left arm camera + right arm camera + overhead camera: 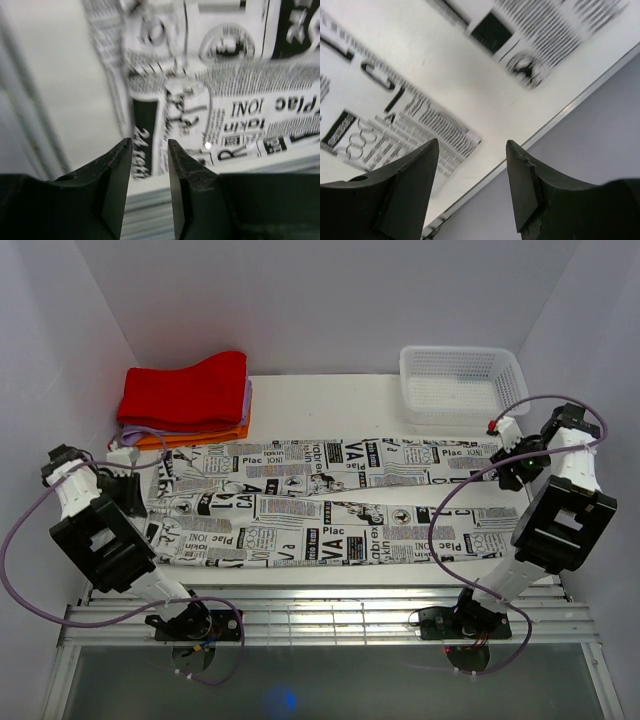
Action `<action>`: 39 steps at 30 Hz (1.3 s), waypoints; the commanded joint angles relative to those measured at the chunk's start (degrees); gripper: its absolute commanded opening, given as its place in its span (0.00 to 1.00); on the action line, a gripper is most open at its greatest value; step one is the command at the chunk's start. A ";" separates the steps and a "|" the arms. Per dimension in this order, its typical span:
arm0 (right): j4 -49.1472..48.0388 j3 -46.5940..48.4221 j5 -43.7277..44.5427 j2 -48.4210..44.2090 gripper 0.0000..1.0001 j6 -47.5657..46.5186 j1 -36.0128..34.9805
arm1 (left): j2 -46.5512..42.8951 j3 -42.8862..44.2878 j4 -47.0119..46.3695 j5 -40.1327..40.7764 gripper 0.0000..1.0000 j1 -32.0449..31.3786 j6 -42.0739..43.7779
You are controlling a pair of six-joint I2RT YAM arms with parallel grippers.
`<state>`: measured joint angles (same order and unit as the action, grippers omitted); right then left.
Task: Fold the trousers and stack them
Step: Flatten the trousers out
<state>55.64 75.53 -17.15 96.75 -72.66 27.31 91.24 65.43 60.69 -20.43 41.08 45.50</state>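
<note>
The trousers [330, 502] lie flat across the table, white with black newspaper print, waist at the left and both legs running to the right. My left gripper [128, 462] hovers over the waist end; in the left wrist view its jaws [149, 142] stand a little apart with nothing between them, above the printed fabric [225, 90]. My right gripper [503, 440] hovers at the leg hems on the right; in the right wrist view [472, 144] it is partly open and empty, with a hem corner [395, 115] below.
A stack of red, purple and orange folded cloths [188, 395] sits at the back left. A white plastic basket [460, 383] stands at the back right. Metal slats [330, 620] run along the table's front edge. Walls close in on both sides.
</note>
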 commanded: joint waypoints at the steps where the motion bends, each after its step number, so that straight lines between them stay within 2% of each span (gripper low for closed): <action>1: -1.21 8.04 -9.30 3.60 0.62 8.92 -5.76 | 3.32 13.39 4.26 -11.28 0.47 -1.00 -3.46; 5: -7.81 12.27 -8.87 9.32 0.58 17.37 -12.36 | 8.59 19.73 3.13 -15.87 0.48 -4.95 -9.88; 12: -19.06 10.97 -2.30 17.94 0.50 24.93 -17.90 | 11.76 18.43 -8.63 -14.12 0.48 -14.97 -19.56; 16: -22.06 5.52 3.07 18.92 0.48 23.19 -18.08 | 14.57 15.17 -12.43 -12.36 0.48 -16.82 -20.89; 20: -23.20 -4.65 7.21 16.20 0.40 16.61 -17.47 | 16.60 10.52 -13.75 -8.76 0.46 -17.00 -18.78; 27: -21.98 -15.30 10.38 9.34 0.39 8.52 -14.83 | 14.06 4.01 -12.70 -2.61 0.41 -17.00 -12.28; 30: -19.61 -16.99 10.38 5.57 0.39 5.01 -13.08 | 11.43 4.09 -10.50 -1.55 0.39 -16.82 -9.47; 31: -17.77 -16.64 9.86 4.68 0.41 4.20 -12.64 | 10.81 4.53 -10.15 -1.11 0.40 -16.65 -8.24; 33: -14.96 -14.89 7.58 3.19 0.45 2.80 -11.49 | 9.23 6.54 -8.57 -1.63 0.43 -15.95 -6.83; 36: -7.32 -7.08 3.19 2.04 0.55 -0.28 -10.44 | 9.39 14.88 -3.05 -6.45 0.55 -15.24 -2.44; 37: -5.30 -4.54 1.95 2.47 0.61 -2.55 -10.17 | 10.00 19.60 -1.99 -7.77 0.64 -15.24 -1.30; 38: -3.27 0.45 0.98 3.00 0.76 -3.96 -9.65 | 10.27 21.74 -0.84 -10.40 0.74 -15.24 0.28; 39: -0.64 2.76 -0.24 3.62 0.82 -4.85 -9.56 | 10.53 23.67 -0.57 -11.47 0.87 -15.24 0.99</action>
<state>45.58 68.95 -12.99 100.62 -71.29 16.95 104.73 81.43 57.12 -25.74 25.45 40.75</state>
